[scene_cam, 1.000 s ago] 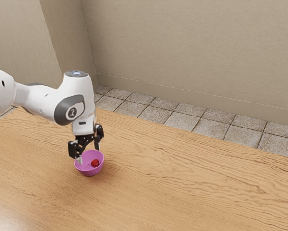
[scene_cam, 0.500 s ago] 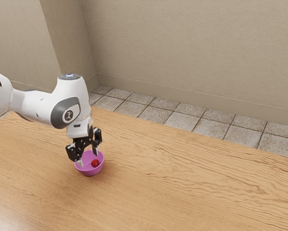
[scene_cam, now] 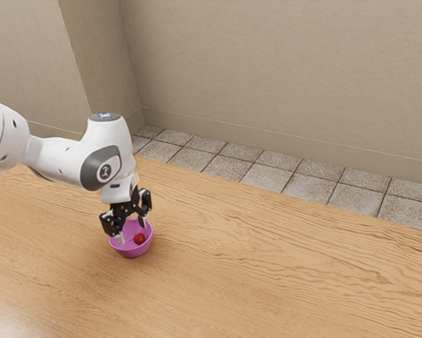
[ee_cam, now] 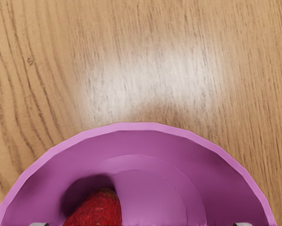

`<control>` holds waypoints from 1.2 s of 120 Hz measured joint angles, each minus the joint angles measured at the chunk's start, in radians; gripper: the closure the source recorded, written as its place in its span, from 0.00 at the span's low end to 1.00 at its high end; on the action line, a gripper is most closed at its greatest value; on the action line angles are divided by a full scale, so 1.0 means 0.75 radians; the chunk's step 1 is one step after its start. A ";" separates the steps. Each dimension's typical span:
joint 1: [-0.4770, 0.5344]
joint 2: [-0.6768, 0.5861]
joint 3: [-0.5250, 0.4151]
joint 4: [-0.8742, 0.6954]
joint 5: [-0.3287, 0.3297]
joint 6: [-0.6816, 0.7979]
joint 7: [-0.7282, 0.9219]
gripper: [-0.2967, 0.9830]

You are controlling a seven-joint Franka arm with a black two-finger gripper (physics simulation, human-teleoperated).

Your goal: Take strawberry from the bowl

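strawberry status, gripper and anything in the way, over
Gripper open, fingers apart at bowl. Strawberry lying in bowl, ungripped. Bowl wall beside it may crowd a finger.

Glossy, smooth wood table (ee_cam: 164,61); the pink bowl (ee_cam: 155,193) looks like smooth plastic, perhaps matt.

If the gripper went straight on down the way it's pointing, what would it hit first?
The gripper, jaws open, would probably meet the sloping inside of the bowl first. The strawberry seems to lie between the jaws' paths, though depth is unclear.
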State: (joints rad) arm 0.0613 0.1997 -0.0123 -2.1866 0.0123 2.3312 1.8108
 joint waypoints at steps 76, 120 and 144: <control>0.025 0.065 0.000 0.040 0.001 0.036 0.072 0.38; 0.023 0.057 0.000 0.026 -0.025 0.069 0.092 0.40; 0.024 0.030 0.000 -0.026 -0.053 0.091 0.098 0.39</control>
State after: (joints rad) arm 0.0797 0.2222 -0.0125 -2.2059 -0.0273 2.3992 1.8841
